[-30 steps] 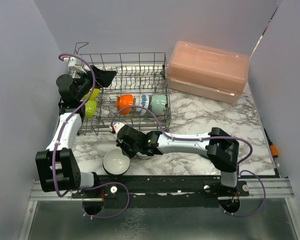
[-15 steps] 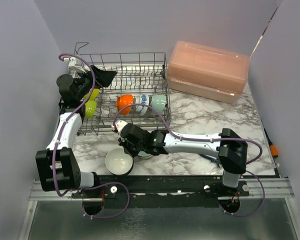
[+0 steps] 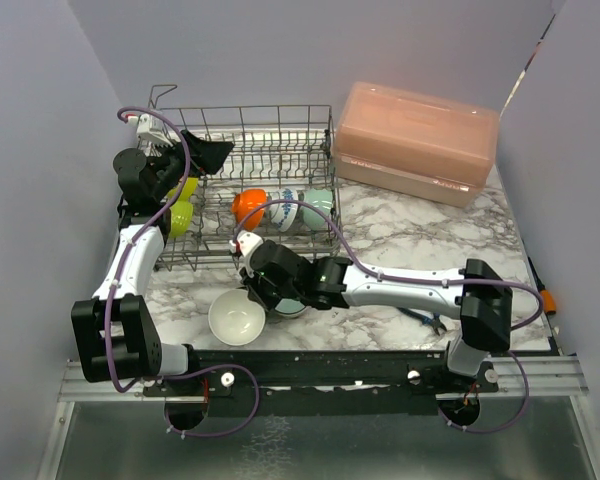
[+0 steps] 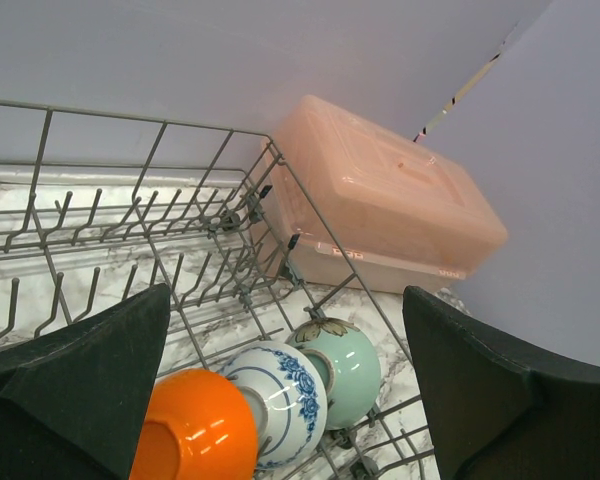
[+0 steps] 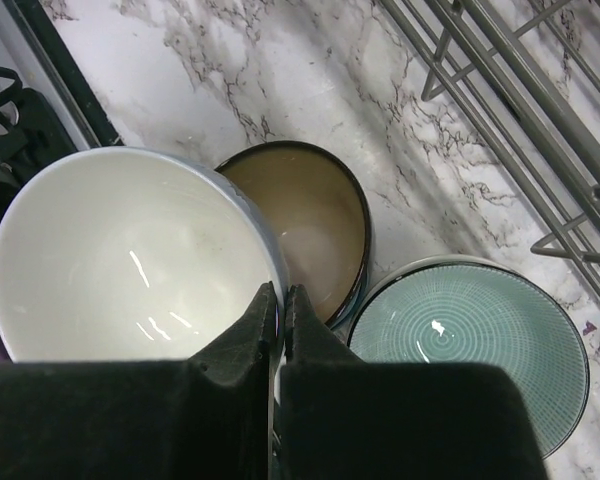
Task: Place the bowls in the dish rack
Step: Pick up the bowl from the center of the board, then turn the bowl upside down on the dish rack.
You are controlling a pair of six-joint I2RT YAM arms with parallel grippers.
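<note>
The grey wire dish rack (image 3: 280, 150) stands at the back left. It holds two lime-yellow bowls (image 3: 180, 213), an orange bowl (image 3: 248, 206), a blue-patterned white bowl (image 3: 285, 208) and a pale teal bowl (image 3: 320, 205), all on edge. My left gripper (image 3: 195, 150) hovers open and empty over the rack's left end. My right gripper (image 5: 278, 295) is shut on the rim of a white bowl (image 5: 120, 250) at the table's front. A beige bowl with a dark rim (image 5: 315, 230) and a teal ringed bowl (image 5: 470, 350) sit beside it.
A pink lidded box (image 3: 415, 140) stands right of the rack. A small orange item (image 3: 548, 300) lies at the right edge, and a thin dark item (image 3: 420, 318) lies under the right arm. Purple walls close in on both sides.
The right arm's elbow has swung to the right while its gripper stays on the white bowl, which has shifted slightly. The left arm has not moved.
</note>
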